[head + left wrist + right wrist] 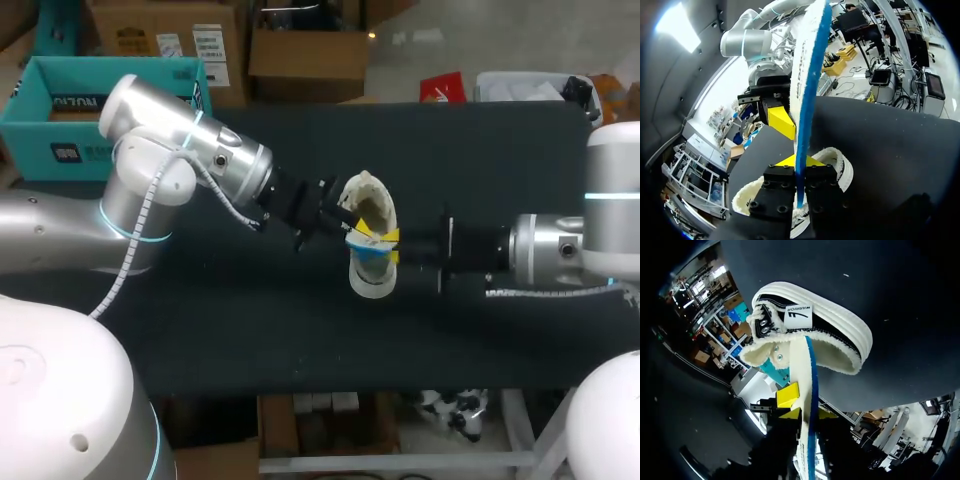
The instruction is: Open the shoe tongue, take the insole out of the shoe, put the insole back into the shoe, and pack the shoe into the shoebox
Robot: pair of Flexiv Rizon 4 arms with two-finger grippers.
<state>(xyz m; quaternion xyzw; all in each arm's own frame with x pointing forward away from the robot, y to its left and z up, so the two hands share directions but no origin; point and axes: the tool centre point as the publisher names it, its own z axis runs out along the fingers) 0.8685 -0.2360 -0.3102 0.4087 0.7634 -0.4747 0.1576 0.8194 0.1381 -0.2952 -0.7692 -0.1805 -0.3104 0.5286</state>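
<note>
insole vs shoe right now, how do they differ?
The insole is a thin flat strip, white with a blue edge; the shoe is bulky, black with a thick white sole. The insole is raised edge-on; the shoe rests on the table. Both have white parts.

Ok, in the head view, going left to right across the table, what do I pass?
Teal box at the far left corner → left arm → shoe at the middle → right arm.
</note>
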